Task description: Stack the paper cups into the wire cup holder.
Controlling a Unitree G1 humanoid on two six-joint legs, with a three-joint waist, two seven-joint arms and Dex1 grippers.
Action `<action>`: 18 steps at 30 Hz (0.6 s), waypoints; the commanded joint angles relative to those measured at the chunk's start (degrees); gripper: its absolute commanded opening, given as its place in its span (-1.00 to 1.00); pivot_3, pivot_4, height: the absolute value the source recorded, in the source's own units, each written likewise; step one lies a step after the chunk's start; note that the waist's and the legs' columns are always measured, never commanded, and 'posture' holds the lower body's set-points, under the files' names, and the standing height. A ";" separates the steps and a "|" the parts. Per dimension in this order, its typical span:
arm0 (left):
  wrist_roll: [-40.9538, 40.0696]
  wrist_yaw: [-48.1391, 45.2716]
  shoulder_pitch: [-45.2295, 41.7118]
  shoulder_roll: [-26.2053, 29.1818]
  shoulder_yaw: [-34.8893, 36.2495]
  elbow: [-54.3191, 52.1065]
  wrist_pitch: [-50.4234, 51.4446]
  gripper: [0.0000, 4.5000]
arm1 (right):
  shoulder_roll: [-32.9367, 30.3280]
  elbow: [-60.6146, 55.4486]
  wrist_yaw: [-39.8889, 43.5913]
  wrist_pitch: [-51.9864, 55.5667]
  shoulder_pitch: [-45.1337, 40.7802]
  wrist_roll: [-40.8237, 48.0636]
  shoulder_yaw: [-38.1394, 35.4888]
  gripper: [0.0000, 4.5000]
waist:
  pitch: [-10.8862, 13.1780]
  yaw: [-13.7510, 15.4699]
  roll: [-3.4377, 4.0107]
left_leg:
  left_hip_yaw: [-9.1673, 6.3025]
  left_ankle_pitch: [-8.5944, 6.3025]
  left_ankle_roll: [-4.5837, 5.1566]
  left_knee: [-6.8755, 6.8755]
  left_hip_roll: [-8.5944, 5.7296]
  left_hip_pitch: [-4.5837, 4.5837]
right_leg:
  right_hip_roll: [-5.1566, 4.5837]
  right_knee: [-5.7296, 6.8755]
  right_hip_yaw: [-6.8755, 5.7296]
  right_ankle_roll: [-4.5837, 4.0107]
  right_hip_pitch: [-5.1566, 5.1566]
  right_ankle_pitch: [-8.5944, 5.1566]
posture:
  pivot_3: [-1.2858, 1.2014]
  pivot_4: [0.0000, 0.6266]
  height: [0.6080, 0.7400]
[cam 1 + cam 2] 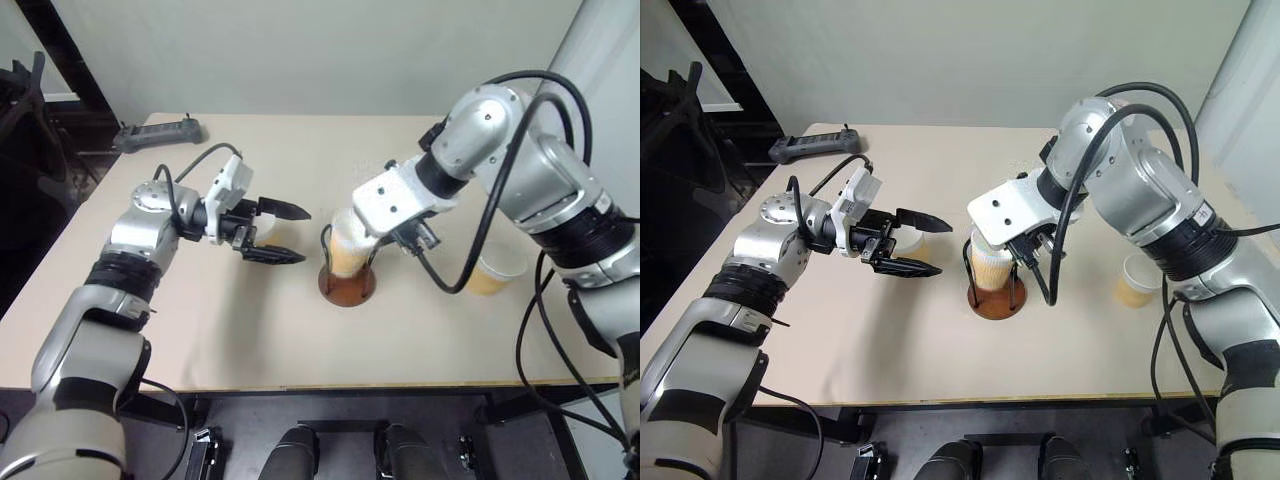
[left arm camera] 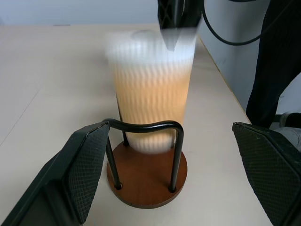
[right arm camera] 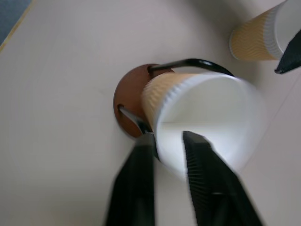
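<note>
A paper cup [image 1: 347, 250] stands between the dark loops of the wire cup holder [image 1: 347, 290], low over its reddish-brown base, and looks blurred in both wrist views. My right gripper [image 3: 168, 139] reaches down at its rim, one finger inside the cup and one outside. The fingers stand slightly apart, open around the wall. To the left, my left gripper [image 1: 300, 235] hangs wide open and points at the holder, holding nothing. A second paper cup [image 1: 908, 240] stands just behind its fingers. A third paper cup [image 1: 495, 272] stands on the table to the right, under my right arm.
A dark power strip [image 1: 158, 133] lies at the table's far left corner. The beige table [image 1: 300, 350] ends at a front edge close to me. Black cables loop off my right arm above the third cup.
</note>
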 commanded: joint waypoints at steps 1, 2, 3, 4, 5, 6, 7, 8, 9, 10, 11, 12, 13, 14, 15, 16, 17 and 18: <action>-0.35 -1.87 -1.64 0.36 1.46 -1.08 0.14 1.00 | -0.14 -1.82 0.37 0.66 -0.74 -0.03 -2.84 -0.61 | 0.00 0.00 0.00 | 0.00 0.00 0.00 0.00 -0.01 0.00 | -0.01 0.00 0.00 0.00 0.00 0.00 | 0.03 -0.52 1.00; -0.37 -1.87 -1.63 0.35 1.48 -1.13 0.17 1.00 | 0.03 -1.84 0.15 0.63 -0.60 -0.40 -3.04 -0.61 | 0.00 0.00 0.00 | 0.00 0.00 0.00 0.00 0.00 0.00 | -0.01 -0.01 0.00 0.00 0.00 0.00 | 0.03 -0.52 1.00; -0.37 -1.87 -1.62 0.34 1.49 -1.16 0.17 1.00 | 0.12 -1.85 0.14 0.61 -0.49 -0.66 -3.20 -0.61 | 0.00 -0.01 0.00 | 0.00 0.00 0.00 0.00 0.00 0.00 | -0.01 -0.01 0.00 0.00 0.00 0.00 | 0.03 -0.52 1.00; -0.36 -1.87 -1.61 0.32 1.51 -1.17 0.15 1.00 | 0.22 -1.82 0.15 0.63 -0.44 -0.87 -3.35 -0.61 | 0.00 -0.01 0.00 | 0.00 -0.01 0.00 0.00 0.00 0.00 | 0.00 -0.01 0.00 0.00 0.00 0.00 | 0.03 -0.52 1.00; -0.36 -1.87 -1.57 0.31 1.53 -1.20 0.15 1.00 | 0.34 -1.79 0.09 0.72 -0.40 -1.05 -3.50 -0.61 | 0.00 -0.01 0.00 | 0.00 -0.01 -0.01 0.00 0.00 0.00 | 0.00 -0.01 0.00 0.00 0.00 0.00 | 0.03 -0.52 1.00; -0.36 -1.87 -1.53 0.31 1.54 -1.25 0.14 1.00 | 0.40 -1.76 0.10 0.84 -0.42 -1.13 -3.62 -0.61 | 0.00 -0.03 0.00 | 0.00 -0.01 -0.01 0.00 0.01 0.00 | -0.01 -0.01 0.00 0.00 0.00 0.00 | 0.03 -0.52 1.00; -0.35 -1.87 -1.49 0.30 1.54 -1.26 0.14 1.00 | 0.51 -1.62 0.13 0.91 -0.53 -1.19 -3.75 -0.61 | 0.00 -0.03 0.00 | 0.00 -0.01 -0.01 0.00 0.01 0.01 | 0.00 0.00 0.00 0.00 0.00 0.00 | 0.03 -0.52 1.00; -0.33 -1.87 -1.48 0.25 1.54 -1.22 0.11 1.00 | 0.66 -1.38 0.12 1.01 -0.70 -1.25 -3.96 -0.61 | 0.00 -0.03 0.00 | 0.01 -0.01 -0.01 0.00 0.01 0.00 | 0.00 0.00 0.00 0.00 0.00 0.00 | 0.03 -0.52 1.00; -0.31 -1.87 -1.41 0.20 1.55 -1.17 0.06 1.00 | 0.77 -1.03 0.10 1.13 -1.00 -1.28 -4.29 -0.61 | 0.00 -0.03 0.00 | 0.01 -0.01 -0.01 0.00 0.01 0.01 | 0.00 0.00 0.00 0.00 0.00 0.00 | 0.03 -0.52 1.00; -0.34 -1.87 -1.32 0.17 1.56 -1.19 0.05 1.00 | 0.96 -0.65 -0.08 1.56 -1.33 -1.20 -4.88 -0.61 | 0.00 -0.03 0.00 | 0.01 -0.01 -0.01 0.00 0.00 0.01 | 0.00 0.00 0.00 -0.01 0.00 0.00 | 0.03 -0.52 1.00; -0.37 -1.87 -1.25 0.19 1.59 -1.22 0.09 1.00 | 1.17 -0.28 -0.19 2.56 -1.78 -0.86 -5.71 -0.61 | 0.00 -0.03 0.00 | 0.01 -0.01 -0.01 0.00 0.01 0.01 | 0.00 0.00 0.00 -0.01 0.00 0.00 | 0.03 -0.52 1.00; -0.40 -1.87 -1.19 0.22 1.62 -1.25 0.10 1.00 | 1.45 0.12 -0.35 4.05 -2.28 -0.36 -6.69 -0.61 | 0.00 -0.03 0.00 | 0.01 0.00 -0.01 0.00 0.00 0.01 | 0.00 0.01 0.00 -0.01 0.00 0.00 | 0.03 -0.52 1.00; -0.44 -1.87 -1.13 0.29 1.65 -1.29 0.14 1.00 | 1.66 0.60 -0.54 5.40 -2.83 0.03 -7.63 -0.61 | 0.00 -0.03 0.00 | 0.01 0.00 -0.01 0.00 0.00 0.01 | 0.00 0.00 0.00 -0.01 0.00 0.00 | 0.03 -0.52 1.00; -0.42 -1.87 -1.11 0.34 1.73 -1.18 0.14 1.00 | 1.58 1.41 -0.77 6.44 -3.46 0.37 -8.71 -0.61 | 0.00 -0.01 0.00 | 0.01 0.00 -0.01 0.00 0.00 0.01 | 0.00 0.00 0.00 -0.01 0.00 0.00 | 0.03 -0.52 1.00; -0.42 -1.87 -1.09 0.41 1.78 -1.11 0.16 1.00 | 1.34 2.09 -0.88 7.30 -3.89 0.60 -9.65 -0.61 | 0.00 0.00 0.00 | 0.01 0.00 -0.01 0.00 0.00 0.00 | 0.00 0.00 0.00 -0.01 -0.01 0.00 | 0.03 -0.52 1.00; -0.42 -1.87 -1.04 0.52 1.83 -1.06 0.21 1.00 | 0.71 2.74 -1.03 7.98 -4.14 0.74 -10.61 -0.61 | 0.00 0.03 0.00 | 0.00 0.00 -0.01 0.00 0.00 0.00 | 0.00 0.00 0.00 -0.02 -0.01 0.00 | 0.03 -0.52 1.00; -0.42 -1.87 -0.98 0.64 1.88 -1.01 0.24 1.00 | 0.05 3.21 -1.04 8.48 -4.21 0.71 -11.40 -0.61 | 0.00 0.07 0.00 | -0.01 0.00 -0.01 0.00 0.00 -0.01 | 0.00 -0.01 0.00 -0.03 -0.01 -0.01 | 0.03 -0.52 1.00; -0.41 -1.87 -0.93 0.77 1.91 -0.93 0.25 1.00 | -0.87 3.59 -1.01 8.92 -4.09 0.66 -12.19 -0.61 | -0.01 0.14 -0.01 | -0.01 -0.01 -0.01 0.00 -0.01 -0.02 | 0.00 -0.02 0.00 -0.04 -0.01 -0.02 | 0.03 -0.52 1.00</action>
